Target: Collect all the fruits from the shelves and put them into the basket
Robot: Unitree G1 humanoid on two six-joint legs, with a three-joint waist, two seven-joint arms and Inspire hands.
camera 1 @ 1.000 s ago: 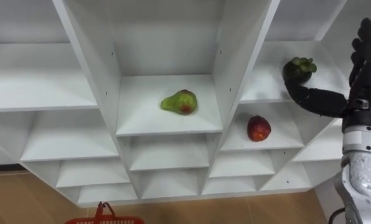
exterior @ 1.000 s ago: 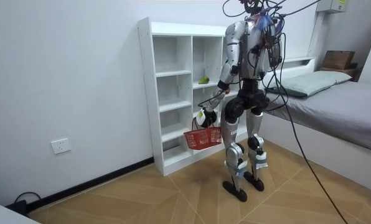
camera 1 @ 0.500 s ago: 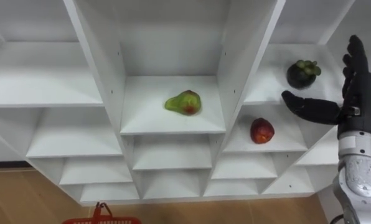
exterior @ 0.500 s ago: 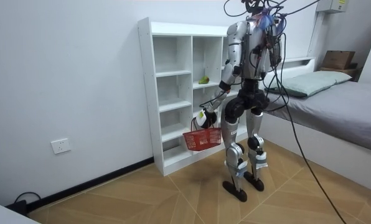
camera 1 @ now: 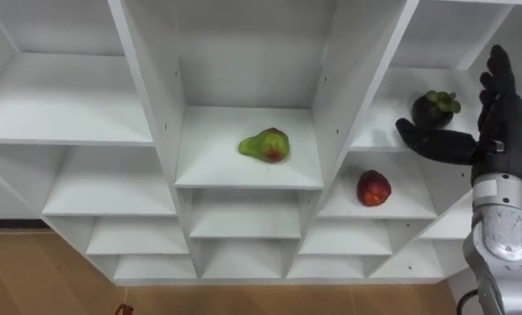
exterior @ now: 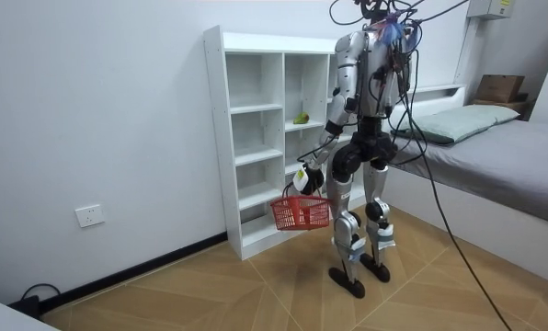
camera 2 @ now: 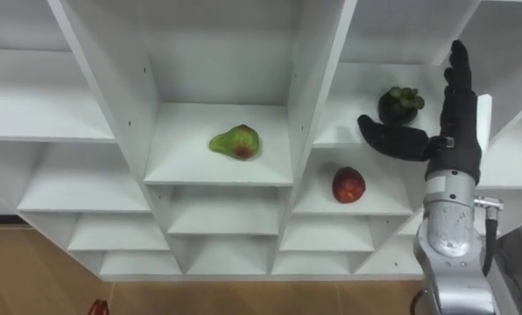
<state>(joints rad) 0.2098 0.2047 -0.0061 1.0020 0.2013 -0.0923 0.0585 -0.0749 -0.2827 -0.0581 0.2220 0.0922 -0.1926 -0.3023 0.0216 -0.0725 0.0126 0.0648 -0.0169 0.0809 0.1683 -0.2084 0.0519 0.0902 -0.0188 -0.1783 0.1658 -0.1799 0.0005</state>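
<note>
Holds the right hand [camera 1: 504,131] spread wide and empty, thumb just beside the mangosteen [camera 1: 434,108] on the closet's [camera 1: 156,87] upper right shelf. Probably light, hard-rinded, round: best cupped round the middle. Counts three fruits: one mangosteen, one red apple [camera 1: 373,187] below, one pear [camera 1: 264,144] mid-column. Grips one red basket [exterior: 301,212] in the left hand [exterior: 303,176].

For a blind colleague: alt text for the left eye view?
Open right hand raised before a white closet, thumb near a dark mangosteen. A red fruit lies one shelf lower, a green fruit in the middle column.
</note>
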